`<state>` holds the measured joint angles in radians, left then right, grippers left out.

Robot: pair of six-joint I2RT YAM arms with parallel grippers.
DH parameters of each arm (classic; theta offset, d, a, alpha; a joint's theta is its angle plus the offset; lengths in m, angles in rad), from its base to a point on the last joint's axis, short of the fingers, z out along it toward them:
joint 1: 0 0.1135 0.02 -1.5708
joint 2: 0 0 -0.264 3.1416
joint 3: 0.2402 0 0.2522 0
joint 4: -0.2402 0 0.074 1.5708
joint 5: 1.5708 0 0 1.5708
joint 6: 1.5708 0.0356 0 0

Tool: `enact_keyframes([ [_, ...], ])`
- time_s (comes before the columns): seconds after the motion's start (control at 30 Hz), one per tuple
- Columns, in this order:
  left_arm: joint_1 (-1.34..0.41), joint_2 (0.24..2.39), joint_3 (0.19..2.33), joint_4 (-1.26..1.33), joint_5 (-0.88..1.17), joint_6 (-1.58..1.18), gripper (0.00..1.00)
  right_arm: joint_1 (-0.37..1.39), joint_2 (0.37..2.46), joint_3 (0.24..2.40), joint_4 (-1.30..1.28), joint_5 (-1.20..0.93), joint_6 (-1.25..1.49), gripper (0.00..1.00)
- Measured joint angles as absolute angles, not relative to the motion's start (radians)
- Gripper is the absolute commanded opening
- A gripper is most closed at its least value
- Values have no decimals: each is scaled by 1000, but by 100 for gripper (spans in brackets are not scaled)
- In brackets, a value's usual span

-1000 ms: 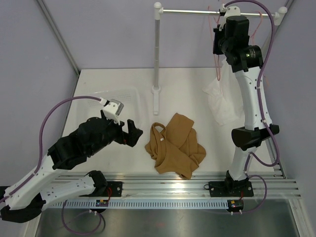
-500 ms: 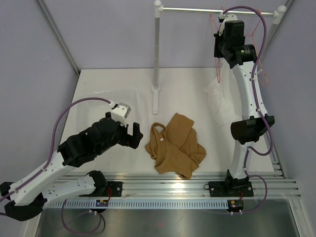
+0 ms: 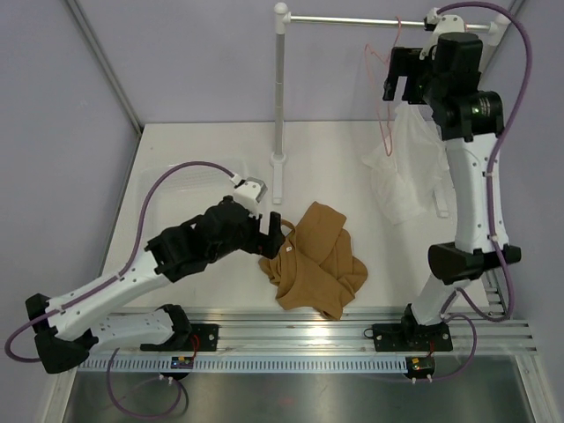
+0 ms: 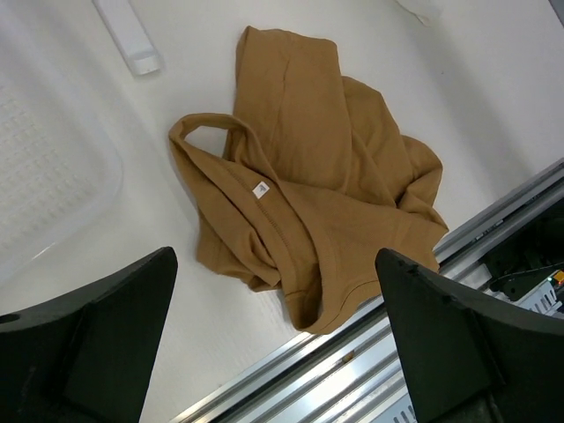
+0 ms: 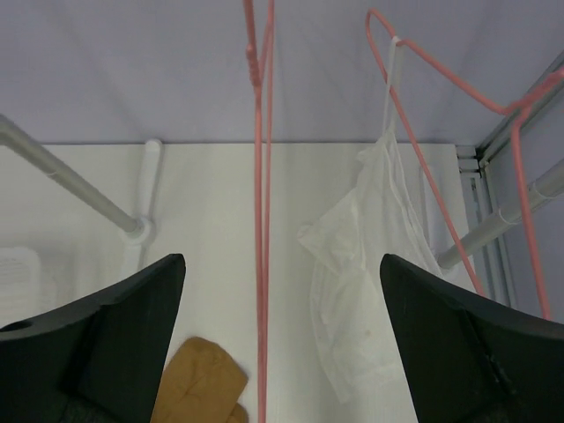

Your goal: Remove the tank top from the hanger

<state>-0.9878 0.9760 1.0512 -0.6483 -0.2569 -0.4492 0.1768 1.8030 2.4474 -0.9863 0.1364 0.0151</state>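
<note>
1. Pale lavender walls (image 3: 194, 62) close in a white counter (image 3: 203, 150). A metal strut crosses the wall corner at 10 o'clock.
2. At 9 o'clock on the counter lies a clear plastic tray (image 3: 176, 181), its floor ribbed.
3. The left gripper (image 4: 275, 264) hangs well above the counter just beside the tray, toward the centre. Its jaws stand wide apart and hold nothing, with the cloth below them in the wrist view.
4. The tank top (image 3: 313, 260) lies crumpled on the counter at 6 o'clock of centre, off any hanger. One strap loops out at its 10 o'clock corner, and its near hem touches the aluminium track (image 3: 308, 322) along the counter's edge.
5. A white post (image 3: 279, 88) rises from a flat foot at 12 o'clock of the tank top and carries a rail (image 3: 352, 19) running right.
6. The hanger (image 5: 262, 220) hangs bare from that rail at 1 o'clock — thin pink wire, seen edge-on from the right wrist.
7. The right gripper (image 3: 402, 88) is raised beside it, jaws spread wide and gripping nothing. The wire shows in the gap, and neither finger touches it.
8. A white sheer top (image 3: 405, 167) droops from a second pink hanger at 2 o'clock, its hem resting on the counter.
</note>
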Motion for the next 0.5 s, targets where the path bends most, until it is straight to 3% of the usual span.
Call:
enact_keyframes([
  [0.17,-1043,1184,1055,-567,-266,-494,99,176,1500,2216,-947,28,73,99],
  [0.5,-1076,1645,1122,-446,-183,-508,99,177,912,1544,-760,-304,185,99],
])
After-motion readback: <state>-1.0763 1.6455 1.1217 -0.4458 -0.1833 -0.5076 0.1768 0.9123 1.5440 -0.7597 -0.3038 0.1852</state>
